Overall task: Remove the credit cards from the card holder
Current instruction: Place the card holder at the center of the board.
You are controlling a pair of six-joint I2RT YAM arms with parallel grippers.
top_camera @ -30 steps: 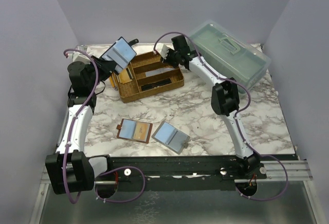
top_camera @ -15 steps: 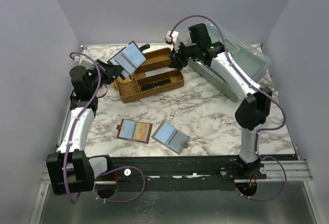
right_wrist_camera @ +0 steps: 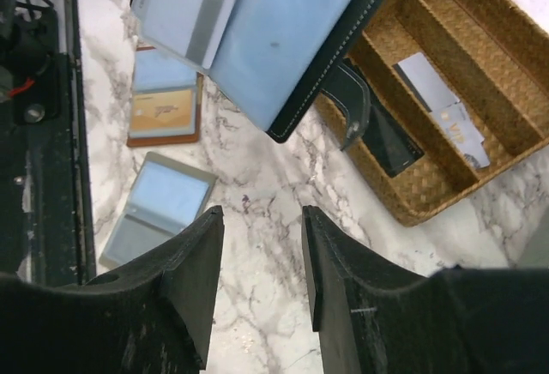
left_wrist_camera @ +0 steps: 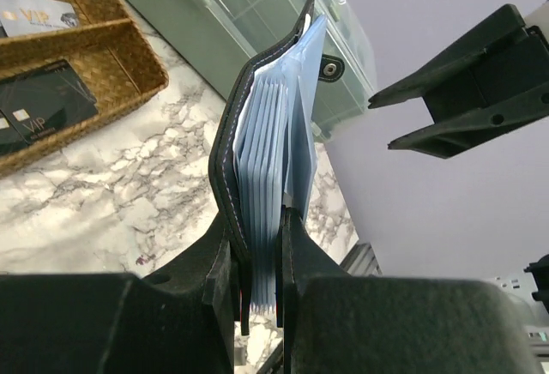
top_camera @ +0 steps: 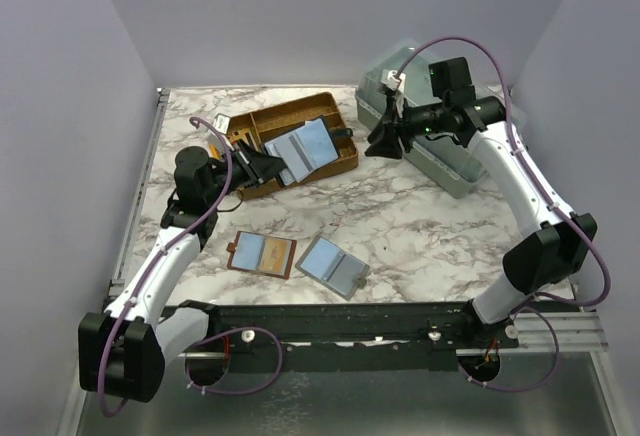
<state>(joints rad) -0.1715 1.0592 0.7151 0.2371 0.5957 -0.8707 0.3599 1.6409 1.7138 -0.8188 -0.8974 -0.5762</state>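
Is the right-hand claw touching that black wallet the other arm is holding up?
Apart. The top view shows a clear gap between the right gripper and the card holder.

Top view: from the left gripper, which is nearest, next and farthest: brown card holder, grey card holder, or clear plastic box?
1. Brown open card holder, front left.
2. Grey open card holder, right of that.
3. Clear greenish plastic box, back right.

card holder [right_wrist_camera: 283,39]: black shell, white stitching, pale blue pockets | table [top_camera: 400,216]: white marble, grey veining | basket [right_wrist_camera: 480,181]: woven tan-brown | lidded box [top_camera: 445,161]: translucent pale green | second holder [top_camera: 262,254]: brown, tan pockets | third holder [top_camera: 332,266]: grey, blue-grey pockets
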